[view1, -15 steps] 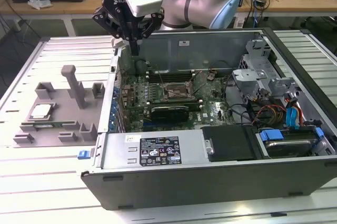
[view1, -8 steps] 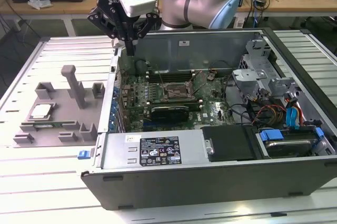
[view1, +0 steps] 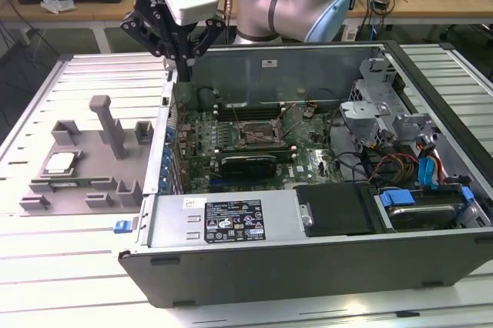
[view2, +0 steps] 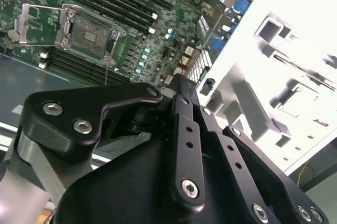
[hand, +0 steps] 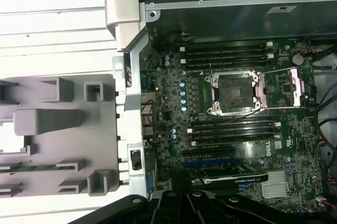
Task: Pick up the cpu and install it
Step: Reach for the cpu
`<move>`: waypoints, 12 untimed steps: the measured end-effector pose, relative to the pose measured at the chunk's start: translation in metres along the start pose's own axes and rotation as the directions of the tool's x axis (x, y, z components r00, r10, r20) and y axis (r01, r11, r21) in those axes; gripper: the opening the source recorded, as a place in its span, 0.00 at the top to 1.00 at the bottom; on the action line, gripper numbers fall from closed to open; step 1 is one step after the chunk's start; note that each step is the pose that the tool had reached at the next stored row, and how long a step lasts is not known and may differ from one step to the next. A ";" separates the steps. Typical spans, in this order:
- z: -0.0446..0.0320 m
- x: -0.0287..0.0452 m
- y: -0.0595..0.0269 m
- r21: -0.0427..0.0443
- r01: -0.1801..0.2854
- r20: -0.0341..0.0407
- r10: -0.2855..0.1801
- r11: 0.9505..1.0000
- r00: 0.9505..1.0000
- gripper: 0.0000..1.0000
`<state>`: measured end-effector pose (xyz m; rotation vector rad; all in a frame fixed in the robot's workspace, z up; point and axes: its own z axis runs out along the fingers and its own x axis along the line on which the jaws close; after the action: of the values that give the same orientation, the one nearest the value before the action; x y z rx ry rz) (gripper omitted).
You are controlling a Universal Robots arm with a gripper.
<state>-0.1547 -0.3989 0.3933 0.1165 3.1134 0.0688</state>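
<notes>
Nearest, in 1 seat of the grey moulded tray (view1: 85,151), lies the small silvery square cpu (view1: 60,162); a skewed grab could jam it. Farther, the open metal computer case (view1: 347,262) holds the empty metal-framed socket (view1: 256,137), its contacts likely easy to bend. Beyond, the black gripper (view1: 185,72), pinched on nothing, hangs over the case wall.
</notes>
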 end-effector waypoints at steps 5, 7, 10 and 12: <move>-0.0001 0.0061 -0.0004 0.000 0.000 0.000 0.000 1.000 1.000 0.89; -0.0002 0.0099 -0.0007 0.000 0.000 0.000 0.000 1.000 1.000 0.89; -0.0004 0.0168 -0.0012 0.000 0.000 0.001 0.000 1.000 1.000 0.89; -0.0005 0.0196 -0.0014 0.000 0.000 0.001 0.000 1.000 1.000 0.89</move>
<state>-0.1743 -0.3988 0.3933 0.1166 3.1127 0.0690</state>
